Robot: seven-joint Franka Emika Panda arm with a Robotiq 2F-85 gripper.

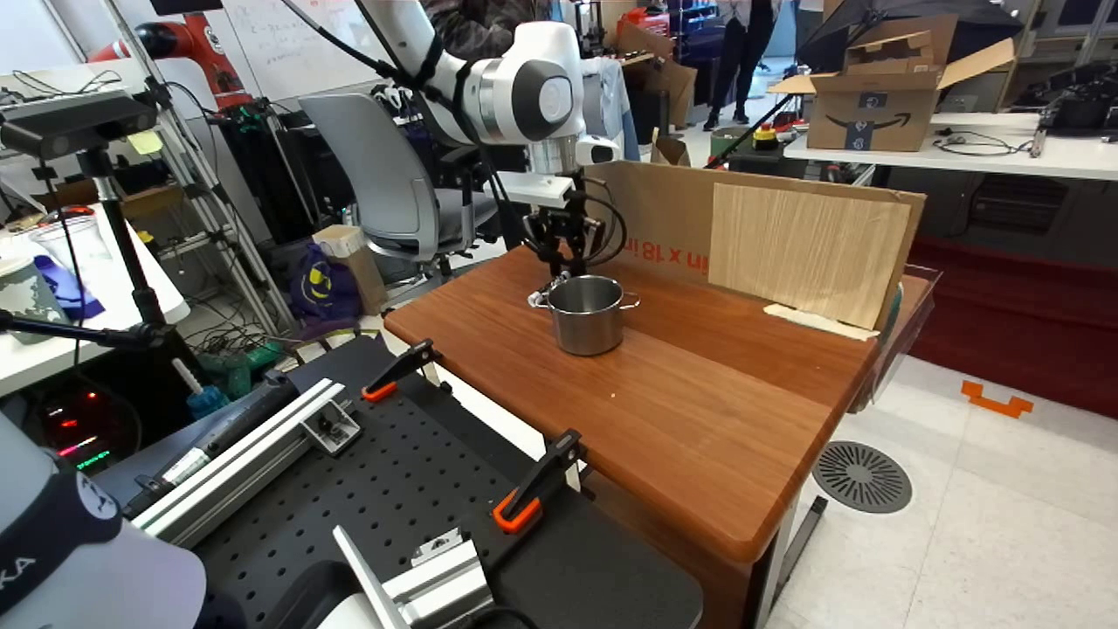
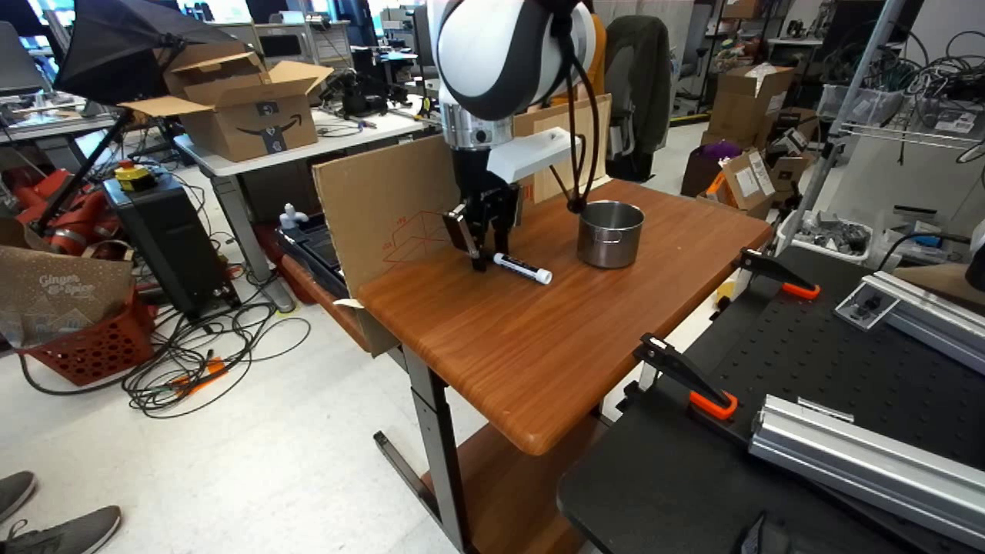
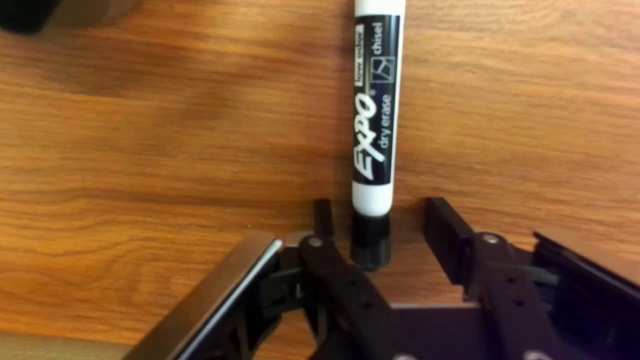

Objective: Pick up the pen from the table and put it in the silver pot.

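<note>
The pen is a white and black Expo marker [image 2: 523, 268] lying on the reddish-brown table [image 2: 523, 346]. In the wrist view the pen [image 3: 375, 110] runs from the top edge down to its black cap end. My gripper [image 3: 384, 220] is open, with one finger on each side of the cap end and a gap on both sides. In an exterior view my gripper [image 2: 492, 258] is low at the table around the pen's far end. The silver pot [image 1: 588, 323] stands upright on the table and also shows in another view [image 2: 610, 235]. The pen shows past the pot's left side in an exterior view.
A cardboard sheet [image 2: 385, 200] stands along the table's edge behind the gripper, with a pale wood-grain board [image 1: 808, 253] against it. A black perforated bench [image 1: 393, 489] with orange-tipped clamps [image 1: 533, 489] adjoins the opposite edge. A blurred dark shape [image 3: 75, 12] fills the wrist view's top left.
</note>
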